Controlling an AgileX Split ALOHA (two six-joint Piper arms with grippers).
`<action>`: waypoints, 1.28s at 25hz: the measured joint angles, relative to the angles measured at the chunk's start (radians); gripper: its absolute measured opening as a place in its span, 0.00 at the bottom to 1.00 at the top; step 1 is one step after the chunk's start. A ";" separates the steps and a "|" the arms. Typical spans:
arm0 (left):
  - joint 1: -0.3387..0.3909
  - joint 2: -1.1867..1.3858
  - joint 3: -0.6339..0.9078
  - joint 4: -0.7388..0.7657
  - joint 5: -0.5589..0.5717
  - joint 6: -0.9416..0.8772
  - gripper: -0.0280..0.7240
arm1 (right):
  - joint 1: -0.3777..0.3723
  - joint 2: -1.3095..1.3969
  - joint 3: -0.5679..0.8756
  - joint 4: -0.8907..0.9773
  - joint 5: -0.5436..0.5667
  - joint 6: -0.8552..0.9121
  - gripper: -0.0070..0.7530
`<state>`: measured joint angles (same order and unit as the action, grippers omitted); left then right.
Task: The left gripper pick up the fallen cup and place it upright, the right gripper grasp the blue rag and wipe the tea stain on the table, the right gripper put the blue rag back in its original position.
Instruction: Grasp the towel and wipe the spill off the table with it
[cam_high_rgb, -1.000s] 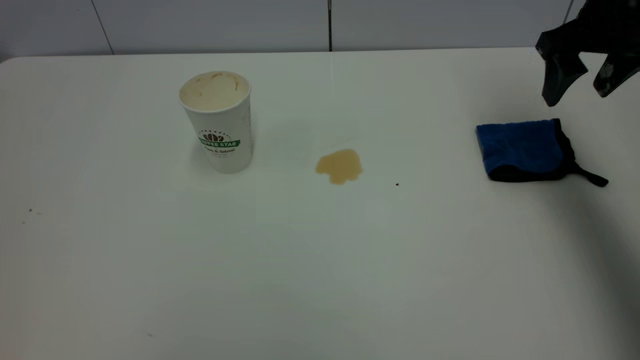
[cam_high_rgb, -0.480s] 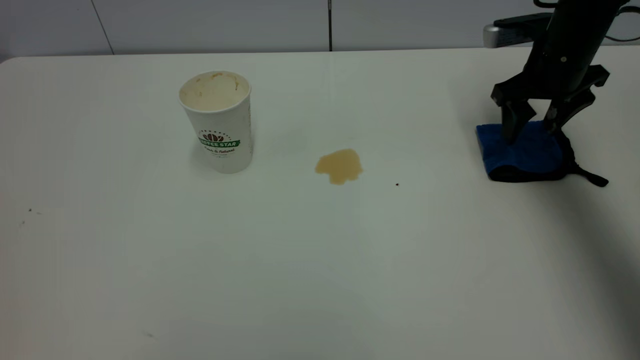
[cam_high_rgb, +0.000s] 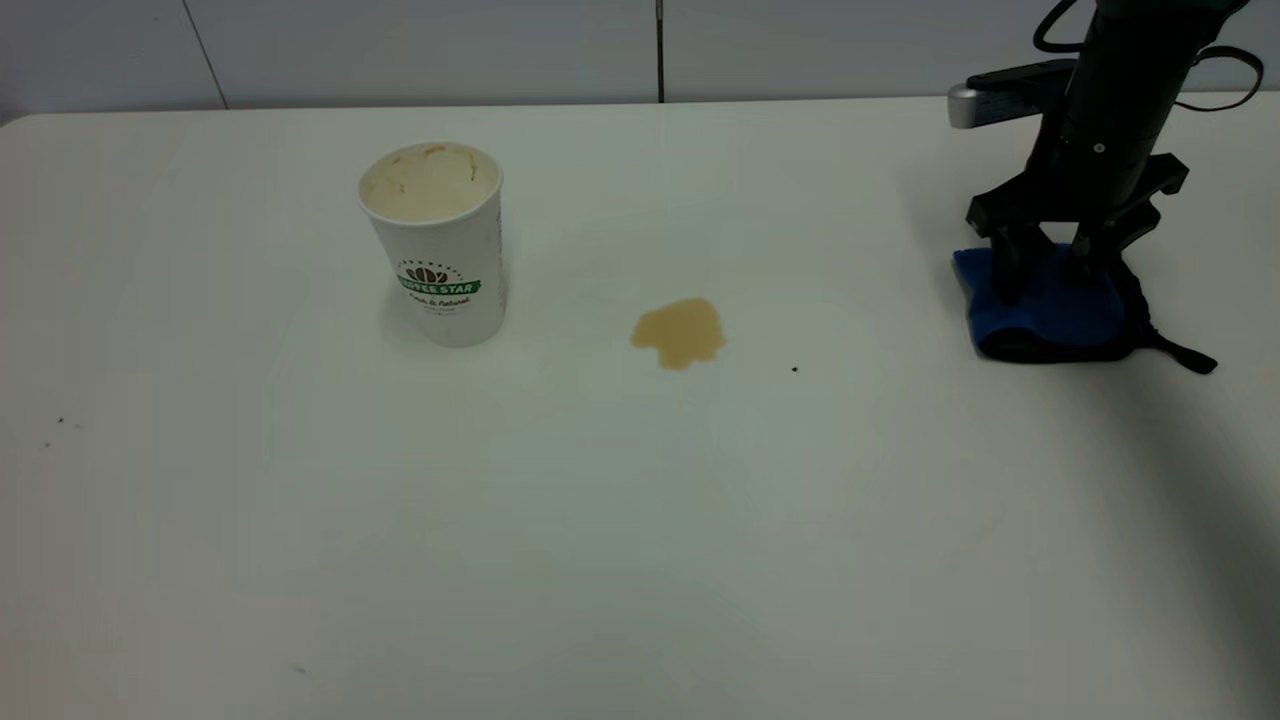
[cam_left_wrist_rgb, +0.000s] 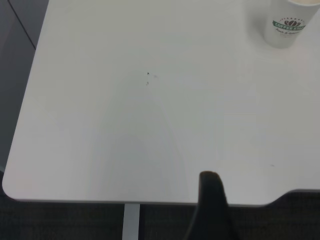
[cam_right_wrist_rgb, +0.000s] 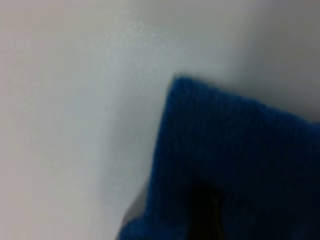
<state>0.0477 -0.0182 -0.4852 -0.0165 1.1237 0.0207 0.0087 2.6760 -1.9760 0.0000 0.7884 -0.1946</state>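
Note:
The cup (cam_high_rgb: 432, 245) stands upright on the table (cam_high_rgb: 640, 540), left of the middle; it also shows in the left wrist view (cam_left_wrist_rgb: 289, 22). The tan tea stain (cam_high_rgb: 680, 333) lies to its right, apart from it. The blue rag (cam_high_rgb: 1050, 312) lies at the right edge. My right gripper (cam_high_rgb: 1045, 268) stands straight down on the rag, open, both fingers pressed into the cloth. The right wrist view shows the rag (cam_right_wrist_rgb: 240, 160) at its lower right. My left gripper (cam_left_wrist_rgb: 212, 212) is off the exterior view, above the table's near left edge, far from the cup.
A tiny dark speck (cam_high_rgb: 795, 369) lies right of the stain. More specks (cam_high_rgb: 60, 421) lie at the far left. The table's rounded corner and edge (cam_left_wrist_rgb: 15, 192) show in the left wrist view. A grey wall runs behind the table.
My right gripper came down from above the table's right rear onto the blue rag and now presses into it. The cup, the stain and the left arm have not moved.

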 joint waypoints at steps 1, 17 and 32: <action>0.000 0.000 0.000 0.000 0.000 0.000 0.81 | 0.000 0.001 -0.002 0.007 0.001 0.001 0.76; 0.000 0.000 0.000 0.000 0.000 0.000 0.81 | 0.166 -0.007 -0.007 0.056 0.084 0.001 0.09; 0.000 0.000 0.000 0.000 0.000 0.000 0.81 | 0.548 0.007 -0.049 0.068 0.044 0.071 0.11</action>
<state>0.0477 -0.0182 -0.4852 -0.0165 1.1237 0.0207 0.5566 2.6826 -2.0253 0.0682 0.8326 -0.1234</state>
